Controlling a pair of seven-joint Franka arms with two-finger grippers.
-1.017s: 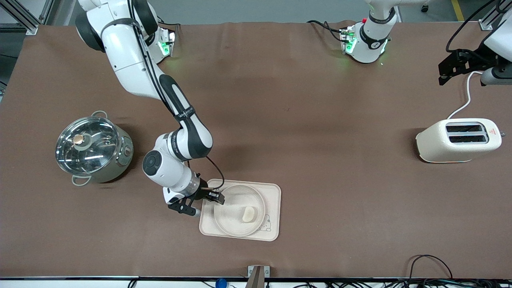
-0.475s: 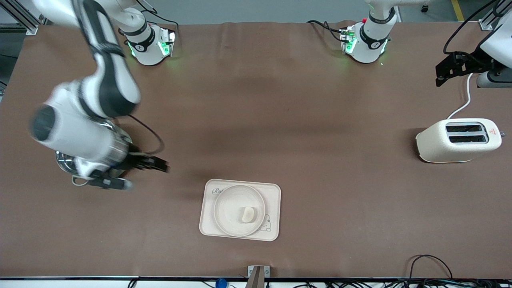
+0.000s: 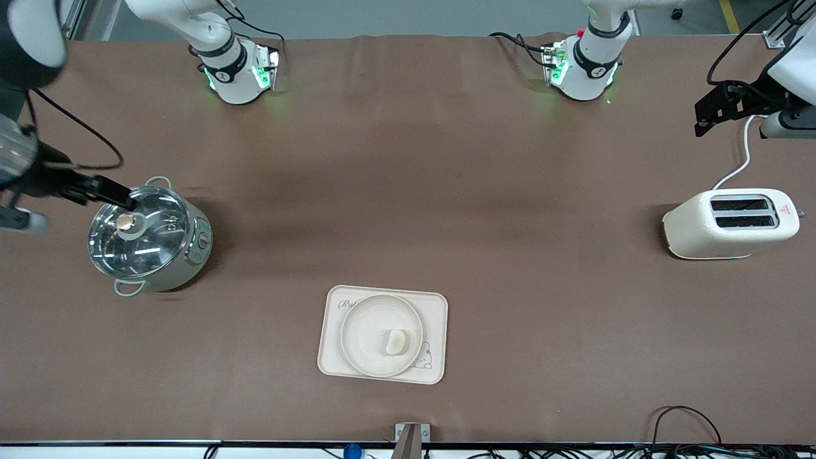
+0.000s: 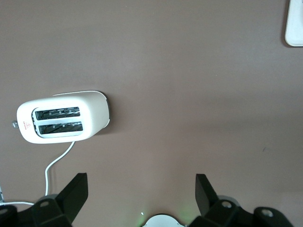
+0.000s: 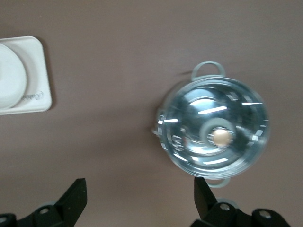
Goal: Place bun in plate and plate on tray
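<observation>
The bun (image 3: pixel 395 341) lies in the round plate (image 3: pixel 363 328), toward its side at the left arm's end. The plate rests on the rectangular tray (image 3: pixel 437 309), near the table's front-camera edge. My right gripper (image 3: pixel 118 196) is open and empty, up in the air over the rim of a steel pot (image 3: pixel 148 236), well away from the tray. The right wrist view shows its open jaws (image 5: pixel 140 187), the tray's corner (image 5: pixel 40 71) and part of the plate (image 5: pixel 9 75). My left gripper (image 3: pixel 704 121) waits, open and empty, at the left arm's end (image 4: pixel 141 182).
The lidded steel pot (image 5: pixel 215 135) stands at the right arm's end. A cream toaster (image 3: pixel 730 223) with a white cord stands at the left arm's end and shows in the left wrist view (image 4: pixel 61 117). The tray's corner (image 4: pixel 294 28) shows there too.
My right gripper has left the plate's rim and swung away toward the right arm's end, now over the pot. Plate, bun and tray have stayed put. The left arm barely moved.
</observation>
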